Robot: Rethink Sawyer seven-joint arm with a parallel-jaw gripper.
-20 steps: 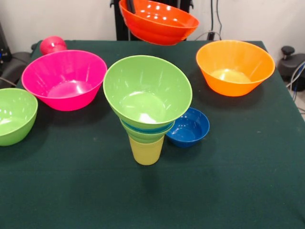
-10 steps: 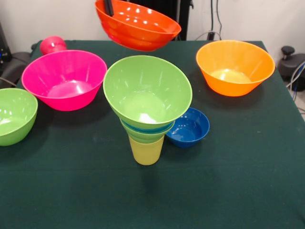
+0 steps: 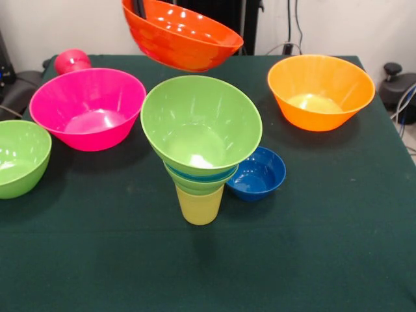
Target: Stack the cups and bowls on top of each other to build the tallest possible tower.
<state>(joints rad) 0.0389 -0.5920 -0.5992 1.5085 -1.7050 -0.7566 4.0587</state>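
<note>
Pincer (image 3: 139,8) mostly cut off at top edge of the front view — dark fingers reach inside the orange-red bowl (image 3: 182,36), which hangs tilted in the air above the bench (image 3: 312,247); how far it's open, can't tell. Tower (image 3: 201,146) mid-bench: pale yellow cup (image 3: 199,207) at base, nested bowls widening up to a lime green one. Dark blue bowl (image 3: 259,173) partly hidden behind it. Red cup (image 3: 71,61) partly behind pink bowl (image 3: 88,107). No readable writing.

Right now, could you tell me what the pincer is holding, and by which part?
The orange-red bowl, held in the air by its rim on the picture's left side.
</note>
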